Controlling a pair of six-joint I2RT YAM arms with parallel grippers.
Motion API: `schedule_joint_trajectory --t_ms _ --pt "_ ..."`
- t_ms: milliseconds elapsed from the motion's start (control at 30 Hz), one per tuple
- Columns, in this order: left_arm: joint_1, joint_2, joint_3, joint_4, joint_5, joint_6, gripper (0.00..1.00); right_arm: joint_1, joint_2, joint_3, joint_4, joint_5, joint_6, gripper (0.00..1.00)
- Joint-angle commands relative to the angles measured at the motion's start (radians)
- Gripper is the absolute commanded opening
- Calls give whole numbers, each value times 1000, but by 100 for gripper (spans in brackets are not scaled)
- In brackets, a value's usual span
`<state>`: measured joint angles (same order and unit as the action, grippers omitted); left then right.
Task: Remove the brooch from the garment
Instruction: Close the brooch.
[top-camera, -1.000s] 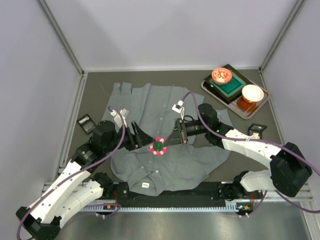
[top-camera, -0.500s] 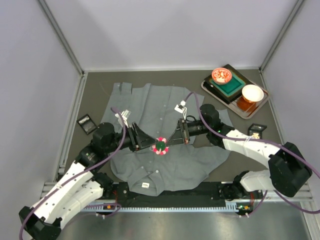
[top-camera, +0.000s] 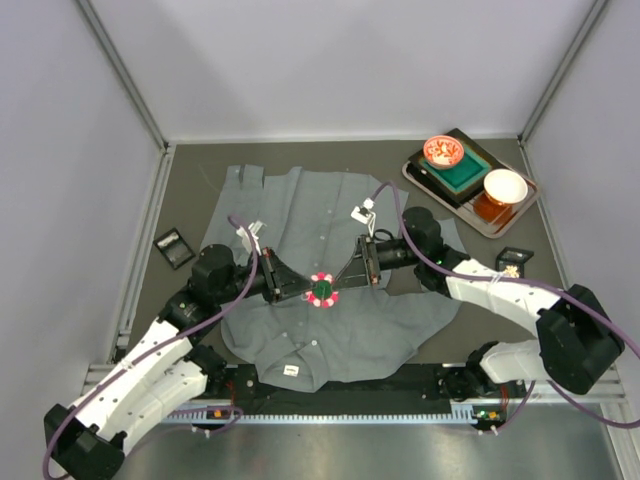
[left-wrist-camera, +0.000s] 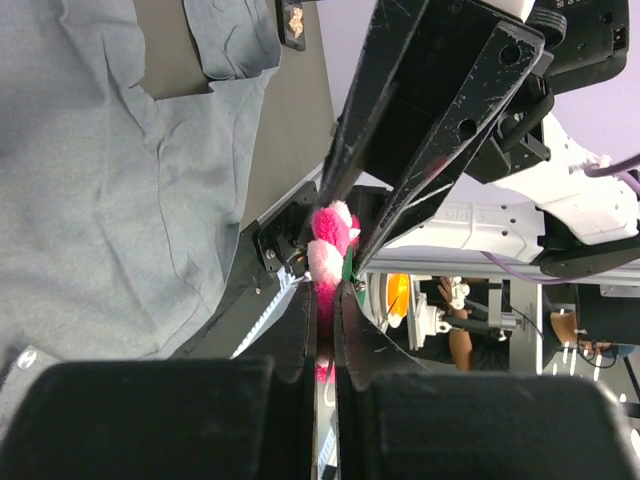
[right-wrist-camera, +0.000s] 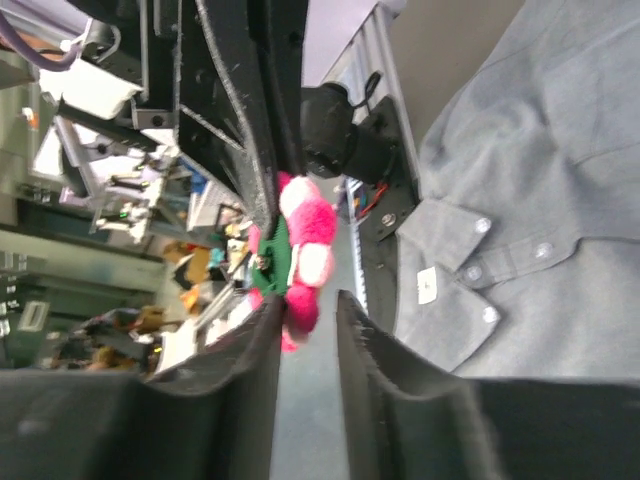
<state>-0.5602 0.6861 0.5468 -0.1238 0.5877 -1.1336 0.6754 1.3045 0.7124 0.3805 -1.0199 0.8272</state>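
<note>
The brooch (top-camera: 322, 290), a pink, white and green fluffy flower, hangs over the middle of the grey garment (top-camera: 330, 205), which lies flat on the table. My left gripper (top-camera: 304, 291) comes in from the left and is shut on it. In the left wrist view the pink brooch (left-wrist-camera: 330, 240) is pinched between the black fingers of that gripper (left-wrist-camera: 325, 300). My right gripper (top-camera: 342, 284) faces it from the right. In the right wrist view that gripper (right-wrist-camera: 308, 305) stands open around the lower edge of the brooch (right-wrist-camera: 305, 240), with a gap on one side. The garment (right-wrist-camera: 530, 200) lies below.
A tray (top-camera: 424, 178) at the back right holds a red bowl (top-camera: 443, 151), a white bowl (top-camera: 505, 185) and a green block. Small black boxes lie left (top-camera: 172, 247) and right (top-camera: 513, 260) of the garment. Grey walls close in the table.
My left gripper moved right and closed on the brooch. My right gripper, shut on it before, has parted its jaws. The brooch shifted slightly right.
</note>
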Motion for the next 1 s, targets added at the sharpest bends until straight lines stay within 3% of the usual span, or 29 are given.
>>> schedule_joint_trajectory --t_ms 0,33,67,133,267,367,567,767,967 --pt "8 -11 7 98 -2 -2 0 -7 -60 -29 -9 110 -31 40" --pt "6 -22 5 101 -31 -6 0 -4 -82 -60 27 128 -19 51" --pt "9 -25 5 101 -44 -8 0 0 -99 -97 144 159 27 57" --pt "9 -28 8 104 -68 -6 0 35 -146 -174 196 207 36 67" --pt "11 -19 5 116 -98 6 0 125 -197 -209 222 319 35 72" --pt "11 -23 10 116 -124 40 0 171 -249 -240 225 397 38 74" --pt "11 -40 18 76 -144 129 0 208 -292 -168 55 602 -23 76" --pt "11 -69 -10 116 -138 121 0 207 -211 -142 150 600 35 73" --pt "11 -88 -10 107 -161 118 0 228 -140 -145 254 560 55 61"
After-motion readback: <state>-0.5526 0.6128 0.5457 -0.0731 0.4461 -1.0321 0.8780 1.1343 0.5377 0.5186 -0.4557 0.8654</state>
